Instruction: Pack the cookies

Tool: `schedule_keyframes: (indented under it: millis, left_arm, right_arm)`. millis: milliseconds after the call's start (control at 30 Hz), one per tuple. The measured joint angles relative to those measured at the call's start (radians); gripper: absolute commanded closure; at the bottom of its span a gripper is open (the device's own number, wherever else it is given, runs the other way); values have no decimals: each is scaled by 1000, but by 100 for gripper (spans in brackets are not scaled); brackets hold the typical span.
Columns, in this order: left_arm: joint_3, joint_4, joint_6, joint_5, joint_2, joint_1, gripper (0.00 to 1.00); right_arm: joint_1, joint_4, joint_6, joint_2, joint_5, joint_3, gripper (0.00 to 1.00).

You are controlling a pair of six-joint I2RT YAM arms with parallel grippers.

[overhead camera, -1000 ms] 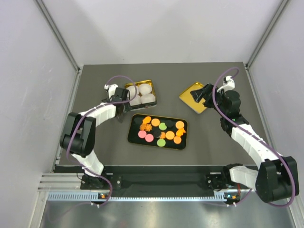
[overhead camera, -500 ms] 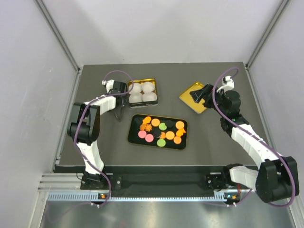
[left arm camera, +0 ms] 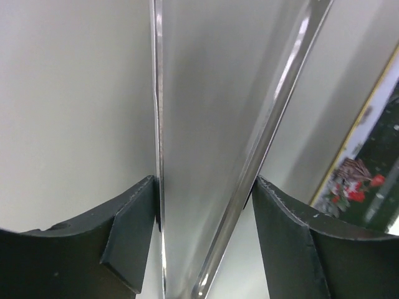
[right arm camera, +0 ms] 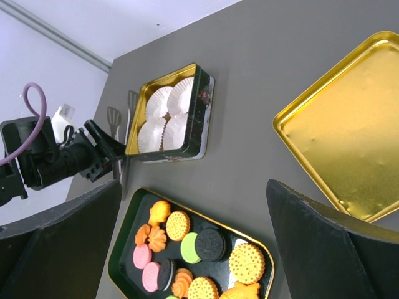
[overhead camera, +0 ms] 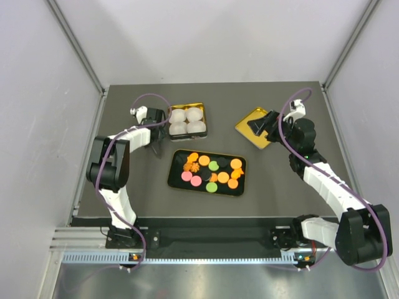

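A black tray [overhead camera: 176, 179] near the table's middle holds several cookies [right arm camera: 177, 218], orange, pink, green and dark. Behind it sits the gold-rimmed tin [overhead camera: 187, 121], lined with white paper cups [right arm camera: 165, 115]. Its gold lid [overhead camera: 257, 126] lies upside down at the back right. My left gripper [overhead camera: 154, 128] is partly closed on metal tongs [overhead camera: 152, 147] just left of the tin. The two tong arms [left arm camera: 206, 124] are pinched between the fingers [left arm camera: 134, 230]. My right gripper [overhead camera: 262, 124] hovers open over the lid with nothing in it. From its wrist, both tray and tin [right arm camera: 206, 112] show.
White enclosure walls close in the dark table [overhead camera: 280, 180] at the left, back and right. A purple cable [overhead camera: 149, 99] loops above the left wrist. The arm bases and a metal rail [overhead camera: 206, 249] run along the near edge.
My left arm has swung its elbow back and slightly rightward, and the gripper has carried the tongs slightly back and left along the tin's left side. The right arm has hardly moved.
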Motion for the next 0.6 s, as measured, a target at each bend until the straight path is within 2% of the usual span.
schedule_keyframes:
  millis: [67, 300, 600]
  left_arm:
    - [-10, 1, -16, 16, -11, 0, 34]
    - [-37, -3, -18, 40, -35, 0, 23]
    - [-29, -49, 30, 16, -35, 0, 17]
  right_arm:
    - [0, 3, 0, 4, -8, 0, 0]
    - [0, 21, 1, 15, -33, 0, 0]
    - [0, 26, 2, 21, -46, 0, 0]
